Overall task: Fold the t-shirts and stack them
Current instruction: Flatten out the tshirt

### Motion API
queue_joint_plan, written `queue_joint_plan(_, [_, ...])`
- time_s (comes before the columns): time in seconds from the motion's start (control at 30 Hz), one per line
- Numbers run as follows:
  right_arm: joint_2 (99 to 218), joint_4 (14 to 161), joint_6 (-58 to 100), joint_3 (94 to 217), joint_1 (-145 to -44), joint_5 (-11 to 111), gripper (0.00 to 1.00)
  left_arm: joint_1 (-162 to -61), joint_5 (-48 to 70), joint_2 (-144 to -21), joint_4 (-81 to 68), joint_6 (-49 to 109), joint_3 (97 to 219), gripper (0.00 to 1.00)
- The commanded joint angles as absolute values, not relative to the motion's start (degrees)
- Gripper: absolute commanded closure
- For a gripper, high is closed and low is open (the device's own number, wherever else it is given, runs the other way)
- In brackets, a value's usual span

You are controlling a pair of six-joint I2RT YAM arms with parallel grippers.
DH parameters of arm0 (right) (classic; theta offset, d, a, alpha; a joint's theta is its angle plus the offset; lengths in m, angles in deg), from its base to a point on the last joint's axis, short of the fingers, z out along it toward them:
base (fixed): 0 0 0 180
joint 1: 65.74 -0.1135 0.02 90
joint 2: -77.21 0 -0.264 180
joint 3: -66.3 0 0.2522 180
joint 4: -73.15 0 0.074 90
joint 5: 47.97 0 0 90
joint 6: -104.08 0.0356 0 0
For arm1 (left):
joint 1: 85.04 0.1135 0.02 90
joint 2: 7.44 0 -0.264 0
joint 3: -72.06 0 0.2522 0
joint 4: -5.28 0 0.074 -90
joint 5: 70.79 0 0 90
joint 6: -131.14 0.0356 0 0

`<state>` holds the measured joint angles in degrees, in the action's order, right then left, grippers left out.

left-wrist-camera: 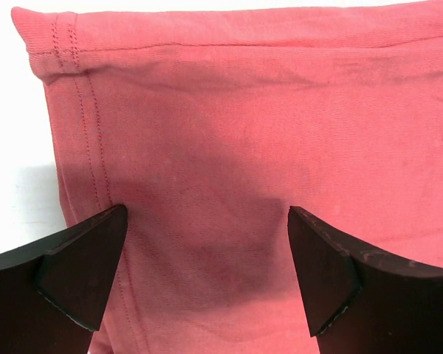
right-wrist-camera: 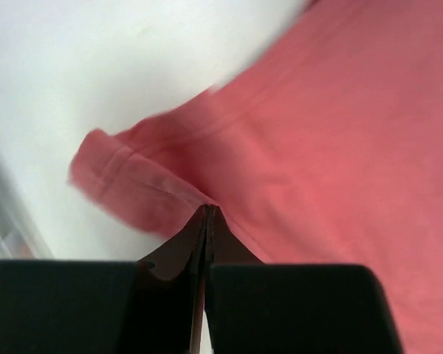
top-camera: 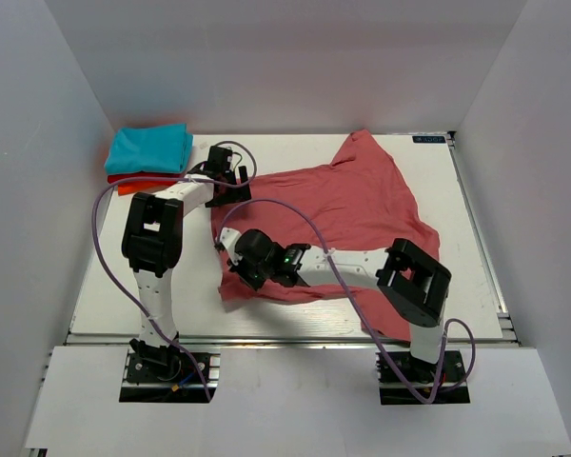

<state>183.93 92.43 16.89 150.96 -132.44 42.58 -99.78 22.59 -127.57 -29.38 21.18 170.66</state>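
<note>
**Folded, 2 of 3.** Turquoise t-shirt (top-camera: 150, 148), a small rectangle lying on the orange-red t-shirt (top-camera: 133, 181). The pile sits just left of the left pincer (top-camera: 230, 186).

**Unfolded, 1 of 3.** Salmon-pink t-shirt (top-camera: 352, 205), loose and rumpled on the table (top-camera: 476, 286).
- Left pincer: spread wide, the shirt's side edge directly beneath, nothing held.
- Right pincer (right-wrist-camera: 208, 214): pressed together, apparently nipping the hem corner at its tips.

**Outstanding (judged).** Fold the pink shirt, then add it to the pile.

Orange-red tee (top-camera: 130, 185) mostly hidden under turquoise tee (top-camera: 150, 149)
</note>
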Motion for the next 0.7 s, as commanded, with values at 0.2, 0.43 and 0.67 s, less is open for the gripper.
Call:
queue_joint_plan(0.2, [183.4, 95.8, 15.6, 157.2, -132.9, 35.4, 0.50, -99.4, 19.2, -131.1, -31.5, 21.5, 169.1, 0.00])
queue_joint_plan(0.43, [179.2, 95.3, 11.2, 154.0, -136.3, 44.2, 0.39, -99.4, 18.7, -131.1, -31.5, 21.5, 169.1, 0.00])
queue_joint_plan(0.67, [183.7, 95.6, 8.8, 156.1, -140.2, 36.5, 0.39, -99.4, 18.1, -131.7, -31.5, 21.5, 169.6, 0.00])
